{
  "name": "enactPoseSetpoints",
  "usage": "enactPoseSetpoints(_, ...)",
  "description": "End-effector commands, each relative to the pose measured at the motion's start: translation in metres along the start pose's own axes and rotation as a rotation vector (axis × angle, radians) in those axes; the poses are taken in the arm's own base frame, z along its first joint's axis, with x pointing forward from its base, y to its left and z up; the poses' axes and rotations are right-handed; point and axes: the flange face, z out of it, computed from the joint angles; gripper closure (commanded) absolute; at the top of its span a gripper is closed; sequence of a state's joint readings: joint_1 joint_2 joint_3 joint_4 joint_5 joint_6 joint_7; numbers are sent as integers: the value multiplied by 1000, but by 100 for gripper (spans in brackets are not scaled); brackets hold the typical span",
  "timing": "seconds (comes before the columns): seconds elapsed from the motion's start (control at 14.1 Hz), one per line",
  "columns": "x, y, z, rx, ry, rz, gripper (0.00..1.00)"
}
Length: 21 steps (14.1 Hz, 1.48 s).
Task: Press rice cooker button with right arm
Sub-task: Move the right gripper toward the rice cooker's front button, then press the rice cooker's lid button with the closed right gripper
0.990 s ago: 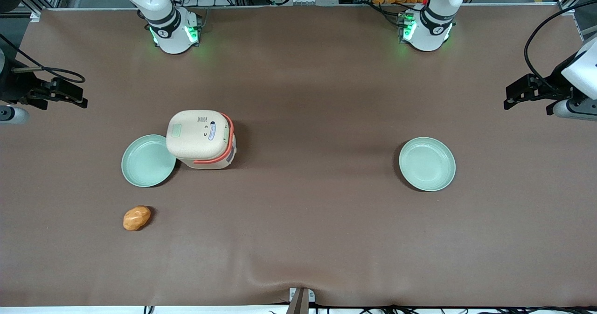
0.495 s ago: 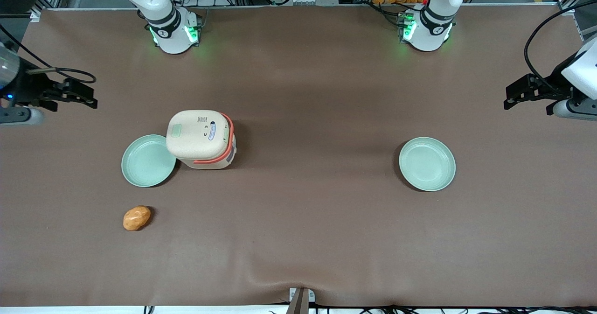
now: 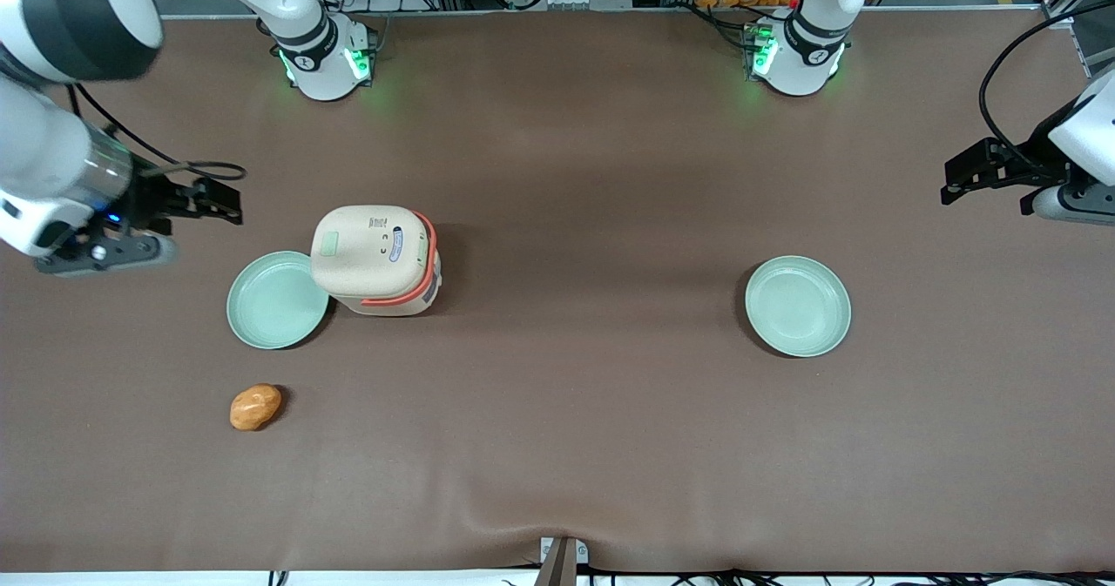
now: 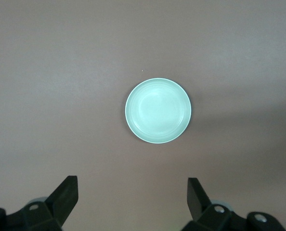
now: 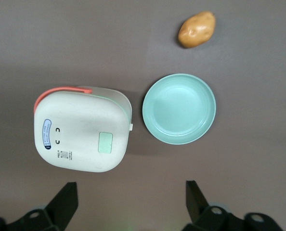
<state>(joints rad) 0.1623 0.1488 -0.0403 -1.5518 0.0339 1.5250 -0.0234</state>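
Note:
The cream-beige rice cooker [image 3: 376, 258] stands shut on the brown table, with a coral-orange handle band and a pale green square button [image 3: 329, 242] on its lid. It also shows in the right wrist view [image 5: 80, 129], with the button [image 5: 106, 142] facing up. My right arm's gripper [image 3: 209, 199] hangs above the table toward the working arm's end, a short way from the cooker and slightly farther from the front camera. Its fingers [image 5: 66, 199] are spread wide open and hold nothing; the gripper [image 5: 131, 202] looks down at bare table beside the cooker.
A pale green plate [image 3: 277, 299] lies just beside the cooker; it also shows in the right wrist view [image 5: 179, 109]. A potato [image 3: 255, 407] lies nearer the front camera [image 5: 196, 29]. A second green plate [image 3: 797, 306] lies toward the parked arm's end [image 4: 158, 110].
My right arm has swung in from the table's edge toward the rice cooker, and the gripper has moved closer to it. The cooker, plates and potato have not moved.

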Motion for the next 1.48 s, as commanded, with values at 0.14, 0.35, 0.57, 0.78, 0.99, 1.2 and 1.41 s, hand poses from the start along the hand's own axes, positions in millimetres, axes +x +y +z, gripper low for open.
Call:
enactPoseSetpoints(0.14, 13, -18, 51, 13, -76, -6, 80)
enactPoseSetpoints(0.35, 19, -30, 85, 41, -143, -13, 87)
enactPoseSetpoints(0.57, 29, -36, 116, 97, -200, -5, 88)
enactPoseSetpoints(0.78, 39, -46, 144, 90, -227, -16, 89)
enactPoseSetpoints(0.99, 48, -54, 170, 83, -246, -24, 89)
enactPoseSetpoints(1.2, 51, -54, 181, 81, -258, -23, 91)
enactPoseSetpoints(1.41, 50, -52, 178, 81, -261, -23, 91)
